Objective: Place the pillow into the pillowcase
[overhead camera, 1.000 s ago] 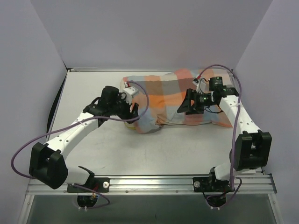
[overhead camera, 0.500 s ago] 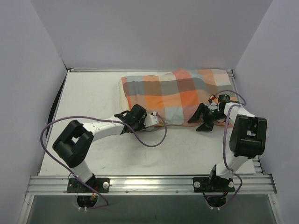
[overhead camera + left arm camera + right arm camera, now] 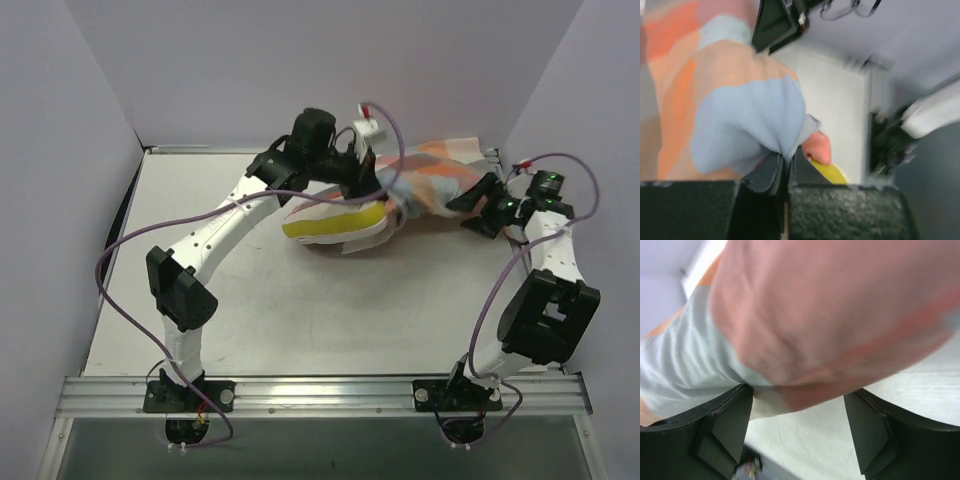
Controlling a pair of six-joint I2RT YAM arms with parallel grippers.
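Table (image 3: 200, 290): we see a flat, matte white top with faint scuffs. Plain lavender walls (image 3: 300, 70) close its back and both sides, and a ribbed metal rail (image 3: 320, 390) runs along its near edge.

Pillowcase (image 3: 435, 180): soft woven cloth in orange, grey, light blue and cream checks. It is bunched and creased at the table's right rear corner, with part of it lifted off the table top.

Pillow (image 3: 335, 226): a plump cream cushion held up over the table's rear half, near the middle. Its smooth yellow side edge faces us and forms a long curved band. Its right end goes under the gathered cloth, so we cannot tell how much is inside.

Left arm (image 3: 215, 235): white segments with black joints stretch from the table's near edge to its back, crossing above the pillow's left end.

Right arm (image 3: 545, 250): it is folded along the table's right side.

Left gripper (image 3: 787, 167): its dark, grainy fingers (image 3: 767, 175) are pressed together on a fold of light blue cloth. The yellow edge shows just beyond them.

Right gripper (image 3: 800, 395): its black fingers (image 3: 727, 422) are spread wide above the table. Orange and pale cloth sags between them and blocks most of that view.

Cable (image 3: 130, 250): a thin purple loop hangs over the table's left half.
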